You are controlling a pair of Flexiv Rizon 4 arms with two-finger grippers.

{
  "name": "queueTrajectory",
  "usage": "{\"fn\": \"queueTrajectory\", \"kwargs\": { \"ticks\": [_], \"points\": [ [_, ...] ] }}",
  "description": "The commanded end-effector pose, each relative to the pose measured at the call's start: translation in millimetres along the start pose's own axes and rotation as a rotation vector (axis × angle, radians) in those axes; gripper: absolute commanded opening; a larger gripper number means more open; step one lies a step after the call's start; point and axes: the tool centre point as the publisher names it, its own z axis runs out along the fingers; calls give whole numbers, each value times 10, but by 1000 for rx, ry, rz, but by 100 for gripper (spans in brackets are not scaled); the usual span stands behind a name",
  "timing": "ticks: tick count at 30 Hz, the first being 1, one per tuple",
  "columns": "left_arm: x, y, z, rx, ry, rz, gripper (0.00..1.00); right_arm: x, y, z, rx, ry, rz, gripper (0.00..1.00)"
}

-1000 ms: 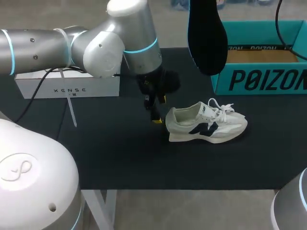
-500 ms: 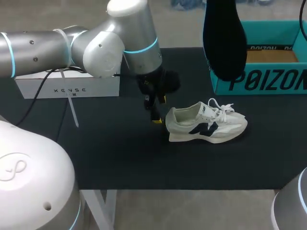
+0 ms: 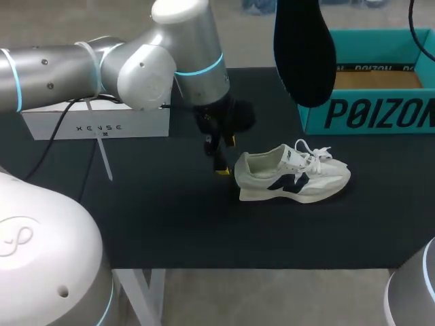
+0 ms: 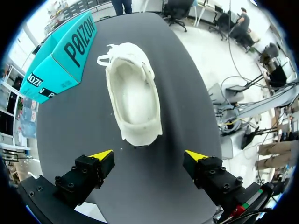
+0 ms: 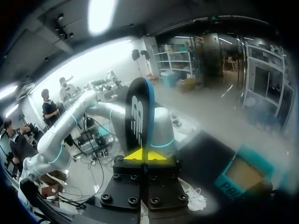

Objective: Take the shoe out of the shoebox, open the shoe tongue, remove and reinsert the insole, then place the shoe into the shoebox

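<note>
Now, your shoe (image 3: 292, 175) sits on its sole on the black mat (image 3: 170, 224), outside the box (image 3: 370, 112); its laces are loose and, in the left wrist view, its mouth gapes with a pale, bare inside. The teal box stands behind the shoe, off toward the toe, with its top open. Your left gripper (image 4: 149, 155) is at the shoe's heel, well above the mat; its fingers are spread wide and hold nothing, the heel just ahead of the gap between them and clear of both tips. Your right gripper (image 5: 140, 156) has its yellow tips pinched together on one end of the dark insole (image 5: 139, 116), which stands straight out from them; in the head view the insole hangs high behind the shoe, across the box's near corner. A white box (image 3: 95, 122) lies well apart beyond the shoe's heel end.
</note>
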Motion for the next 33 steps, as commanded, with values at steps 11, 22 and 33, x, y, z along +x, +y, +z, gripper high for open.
{"fn": "queueTrajectory", "kwargs": {
  "ticks": [11,22,33],
  "points": [
    [-103,-304,-25,-10,-23,21,100,-4,24,12,5,0,1,0],
    [-352,-806,77,23,-64,90,100,-4,24,12,5,0,1,0],
    [-529,-752,561,9,-65,85,100,-4,24,12,5,0,1,0]
  ]
}}
